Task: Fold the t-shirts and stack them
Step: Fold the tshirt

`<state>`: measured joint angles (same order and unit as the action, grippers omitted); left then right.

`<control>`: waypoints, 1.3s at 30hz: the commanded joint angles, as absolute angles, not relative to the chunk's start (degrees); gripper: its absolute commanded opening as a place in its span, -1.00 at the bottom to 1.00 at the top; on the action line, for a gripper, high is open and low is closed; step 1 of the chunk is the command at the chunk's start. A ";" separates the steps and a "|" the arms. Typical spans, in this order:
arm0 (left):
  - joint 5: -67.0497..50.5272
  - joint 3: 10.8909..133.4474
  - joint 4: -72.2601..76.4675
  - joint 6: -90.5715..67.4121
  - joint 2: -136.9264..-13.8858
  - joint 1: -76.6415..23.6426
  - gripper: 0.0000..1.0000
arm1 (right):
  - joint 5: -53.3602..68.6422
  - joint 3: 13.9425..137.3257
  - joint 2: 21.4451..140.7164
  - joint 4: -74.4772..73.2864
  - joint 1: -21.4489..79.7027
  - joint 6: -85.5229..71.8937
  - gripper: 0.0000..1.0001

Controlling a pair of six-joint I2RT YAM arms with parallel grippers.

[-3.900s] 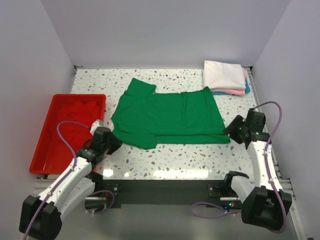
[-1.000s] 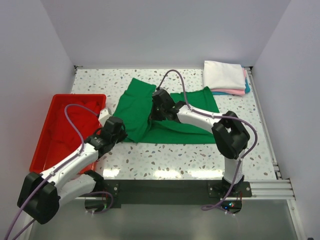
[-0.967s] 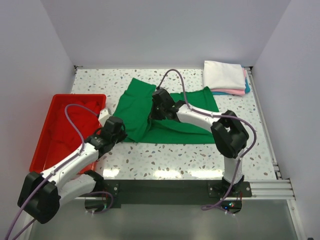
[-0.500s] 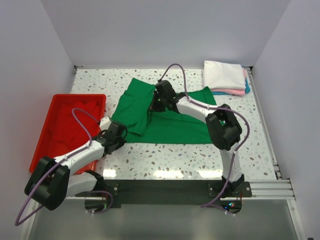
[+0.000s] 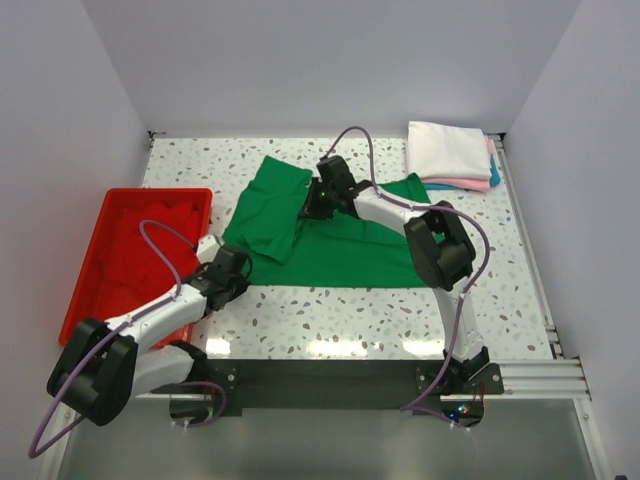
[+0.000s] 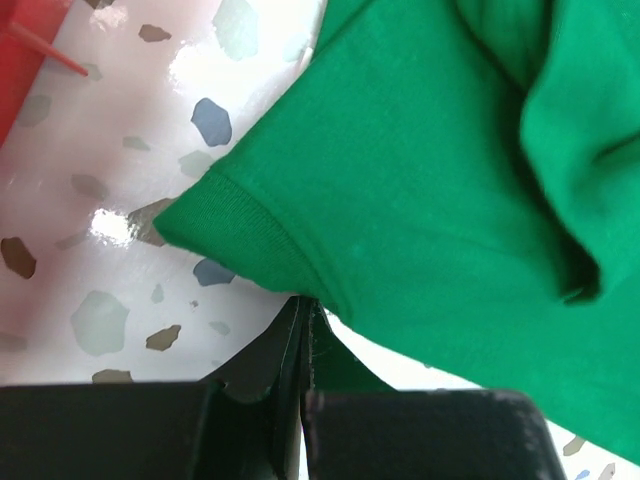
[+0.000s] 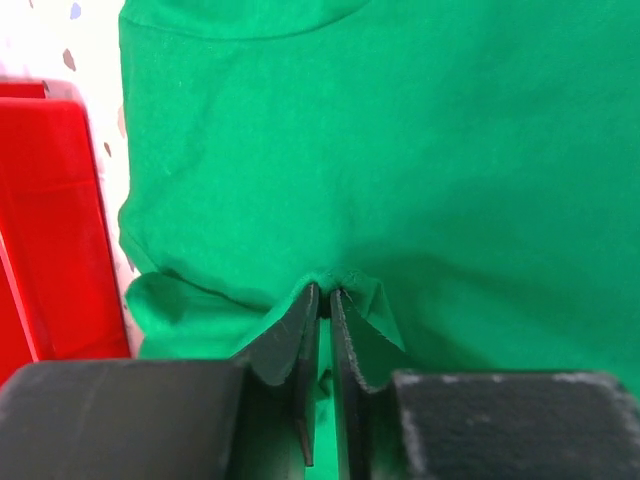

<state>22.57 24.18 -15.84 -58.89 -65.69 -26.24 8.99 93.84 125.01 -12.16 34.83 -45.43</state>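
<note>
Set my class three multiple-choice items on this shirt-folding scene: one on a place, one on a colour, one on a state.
1. Where on the table does the folded stack lie?
A) near left corner
B) far right corner
C) centre

2. What colour is the stack's top shirt?
A) pink
B) white
C) green

3. The left tool is:
A) open above the cloth
B) shut on nothing
C) shut on the green shirt

Answers:
1 B, the top view shows it in the far right corner.
2 B, white cloth lies uppermost.
3 C, the left wrist view shows it pinching the sleeve hem.
</note>
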 commanded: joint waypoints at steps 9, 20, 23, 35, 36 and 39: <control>18.81 29.53 -21.45 -54.76 -55.46 -25.75 -0.87 | 5.81 96.59 119.54 -13.53 33.49 -38.59 0.08; 14.86 39.63 -12.22 -51.15 -72.41 -24.96 -0.31 | 3.61 82.10 110.83 -9.40 38.67 -35.95 0.04; 14.24 41.92 -11.52 -50.63 -76.37 -24.70 -0.32 | 3.43 80.87 110.57 -9.14 40.51 -35.60 0.03; 10.64 43.42 -5.98 -49.04 -81.29 -23.03 -0.05 | 1.58 76.56 108.02 -7.91 41.31 -34.28 0.00; 10.55 43.42 -6.06 -49.22 -81.47 -23.03 -0.04 | 1.15 76.38 107.50 -8.00 41.31 -34.28 -0.01; 10.20 43.07 -5.98 -50.18 -81.65 -23.03 -0.03 | 0.70 75.32 106.62 -7.91 41.40 -34.10 -0.01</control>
